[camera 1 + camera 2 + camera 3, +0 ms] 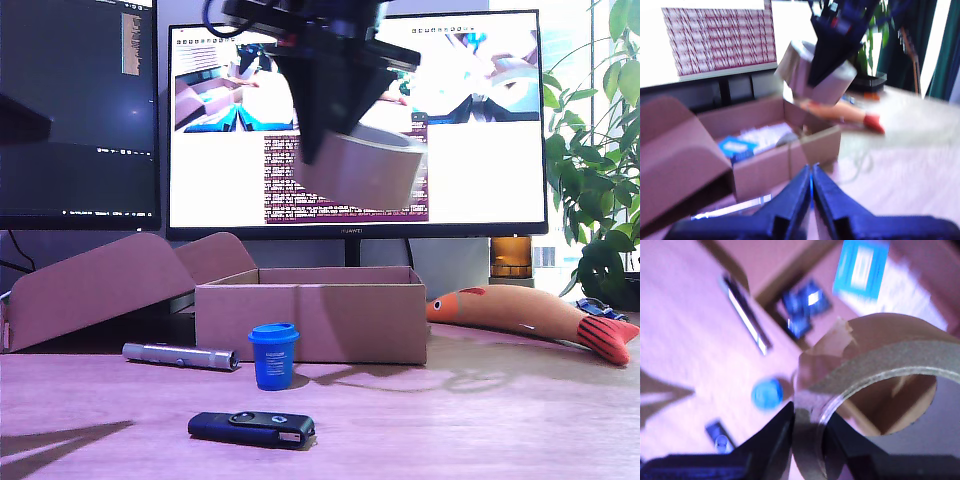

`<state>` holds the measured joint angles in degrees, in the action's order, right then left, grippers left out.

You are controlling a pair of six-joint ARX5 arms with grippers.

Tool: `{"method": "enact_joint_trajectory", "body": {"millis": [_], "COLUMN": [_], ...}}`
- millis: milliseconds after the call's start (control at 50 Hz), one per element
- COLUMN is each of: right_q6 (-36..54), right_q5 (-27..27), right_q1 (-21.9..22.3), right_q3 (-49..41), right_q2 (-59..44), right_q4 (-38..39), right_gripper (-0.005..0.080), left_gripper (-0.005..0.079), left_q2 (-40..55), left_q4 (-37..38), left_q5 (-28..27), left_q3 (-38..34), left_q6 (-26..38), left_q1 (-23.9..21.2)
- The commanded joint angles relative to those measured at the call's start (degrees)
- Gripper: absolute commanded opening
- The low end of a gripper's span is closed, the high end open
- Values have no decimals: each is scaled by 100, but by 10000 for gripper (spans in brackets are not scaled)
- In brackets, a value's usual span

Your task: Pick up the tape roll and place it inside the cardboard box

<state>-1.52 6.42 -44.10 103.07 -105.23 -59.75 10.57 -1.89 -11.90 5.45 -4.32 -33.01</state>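
Exterior view, nearest first: a black USB stick (252, 428) is seen lying flat on the wooden table (480, 420). Beyond it, at its 12 o'clock, a small blue cup (273, 355) stands upright, with a silver pen-shaped torch (180, 355) lying at the cup's 9 o'clock. Just behind the cup the cardboard box (312, 322) is set, open at the top. A slanted cardboard piece with rounded flaps (110, 275) leans at the box's 9 o'clock, and an orange fish-shaped toy (530, 312) lies at its 3 o'clock. High above the box, at its 12 o'clock, the tape roll (365, 168) is held clear of the box in front of a lit monitor (480, 130). A leafy plant (595, 170) stands at the exterior view's right.

In the second wrist view the wall of the tape roll (875, 375) is pinched between the dark fingers of my second gripper (807, 432), one finger outside and one inside the hollow centre. The blue cup (766, 392), the torch (746, 315) and the box (790, 270) are seen blurred far below.

In the first wrist view the blue fingers of my first gripper (811, 192) are pressed together with nothing between them, low over the table. Past them the box (775, 145) is seen with blue-and-white items inside, and the tape roll (815, 72) hangs above it in the other gripper.
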Motion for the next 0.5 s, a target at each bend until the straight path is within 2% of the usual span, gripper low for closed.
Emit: {"method": "enact_joint_trajectory", "body": {"millis": [0,300,480], "right_q6": [90,459,485], "right_q5": [31,7,-208], "right_q1": [109,494,680], "right_q3": [90,90,90], "right_q2": [-20,-345,-734], "right_q4": [245,1296,1794], "right_gripper": [-13,-13,-13], "left_gripper": [-19,-19,-19], "left_q2": [-17,-17,-15], "left_q4": [-74,-72,-70], "left_q5": [4,-2,0], "left_q3": [-15,-15,-15], "left_q6": [-28,-133,-131], "left_q1": [-15,-15,-15]}}
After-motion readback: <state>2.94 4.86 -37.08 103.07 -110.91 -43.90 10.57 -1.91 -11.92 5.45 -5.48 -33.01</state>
